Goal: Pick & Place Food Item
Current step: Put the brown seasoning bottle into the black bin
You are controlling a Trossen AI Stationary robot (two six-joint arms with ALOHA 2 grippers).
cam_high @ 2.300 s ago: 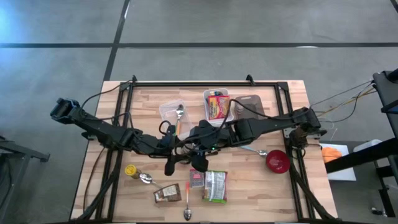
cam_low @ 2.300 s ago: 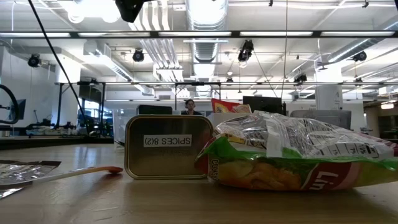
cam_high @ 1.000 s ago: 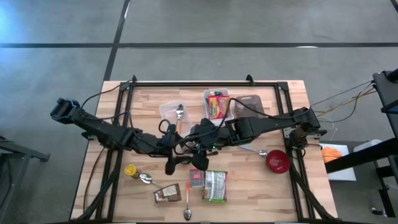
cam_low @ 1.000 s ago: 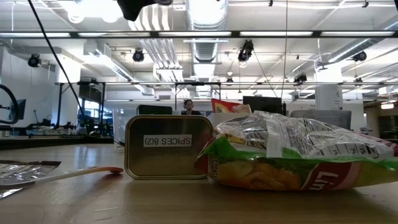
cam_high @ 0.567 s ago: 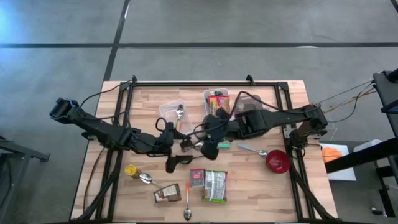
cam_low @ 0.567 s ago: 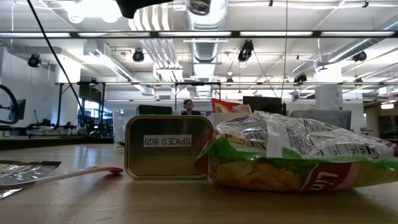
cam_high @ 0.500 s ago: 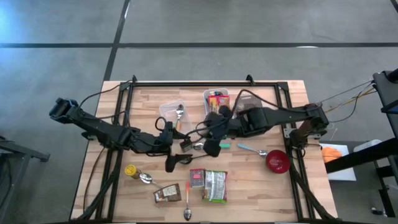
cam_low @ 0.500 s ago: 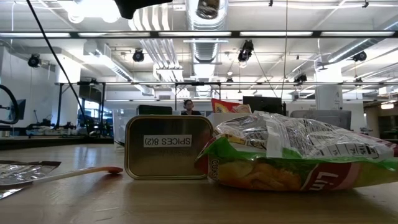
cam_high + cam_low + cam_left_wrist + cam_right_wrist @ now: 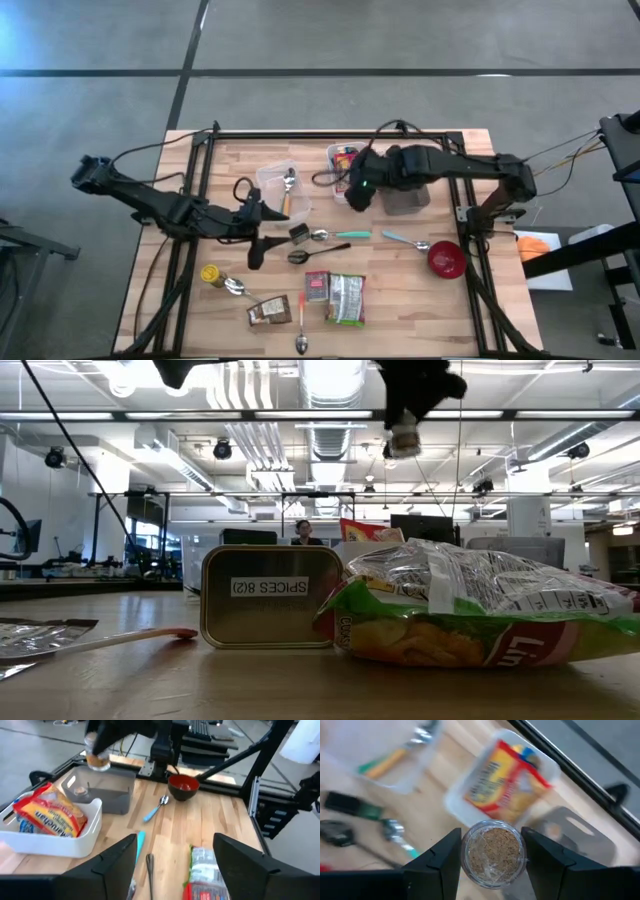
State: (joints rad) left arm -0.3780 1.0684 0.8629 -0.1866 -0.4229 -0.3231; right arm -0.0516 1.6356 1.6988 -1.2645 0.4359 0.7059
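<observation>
From above, the right gripper (image 9: pixel 357 192) hung over the white rectangular tray (image 9: pixel 349 175) of yellow snack packets. The left gripper (image 9: pixel 256 252) sat apart, its jaws spread and empty. In the right wrist view, both fingers clamped a small clear round jar of brown grains (image 9: pixel 493 851), the tray just beyond it.

overhead, table-level and two wrist cameras share the table (image 9: pixel 440 290).
</observation>
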